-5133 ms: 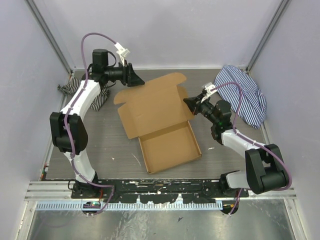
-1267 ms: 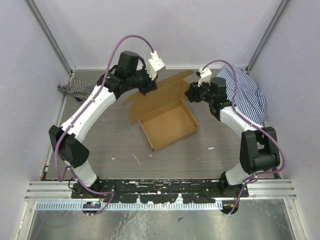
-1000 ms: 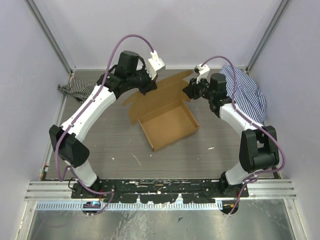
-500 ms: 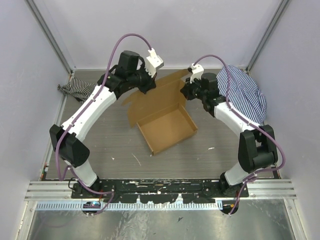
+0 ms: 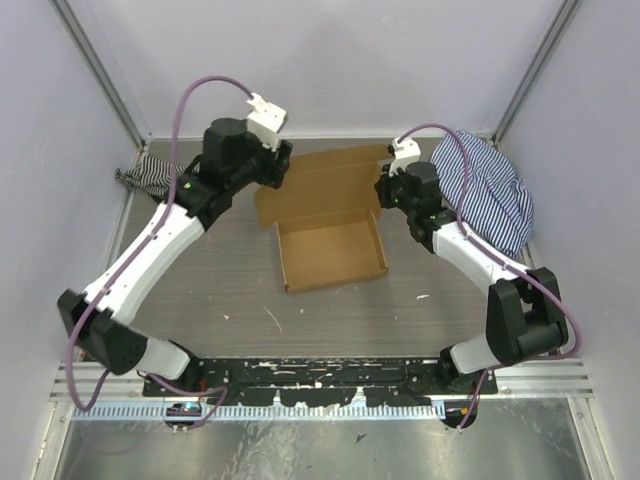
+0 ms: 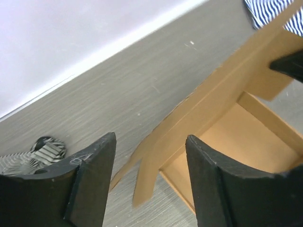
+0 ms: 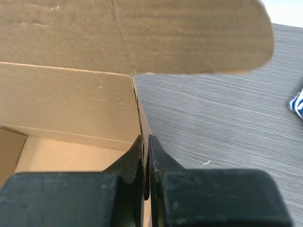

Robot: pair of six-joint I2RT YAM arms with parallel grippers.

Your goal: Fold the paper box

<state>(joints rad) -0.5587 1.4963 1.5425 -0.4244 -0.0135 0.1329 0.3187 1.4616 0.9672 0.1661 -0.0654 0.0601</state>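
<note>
**Paper box pinched at its lid's right side flap, left pincer spread wide at the lid**

Top view: the paper box (image 5: 330, 255) is seen in the middle of the worktop (image 5: 230, 290). Its shallow tray is open towards the camera and its lid panel is raised on the far side. The left pincer (image 5: 275, 170) is held at the far left corner of that lid. The right pincer (image 5: 383, 195) is placed against the right side flap of the lid. A blue-striped cloth (image 5: 490, 190) is bunched at the far right, and a dark-striped cloth (image 5: 150, 178) is tucked in the far left corner.

Left wrist view: the left pincer (image 6: 149, 175) is spread wide, with nothing gripped. The box's lid and tray (image 6: 227, 127) are seen beyond and between the two fingers; contact cannot be told. The dark-striped cloth (image 6: 42, 151) is seen on the left, and a corner of the blue-striped cloth (image 6: 270, 12) at the top right.

Right wrist view: the right pincer (image 7: 146, 156) is closed narrowly on the side flap of the box's lid (image 7: 71, 99), beside a vertical crease. A rounded flap is spread above, over bare worktop (image 7: 222, 123).
</note>
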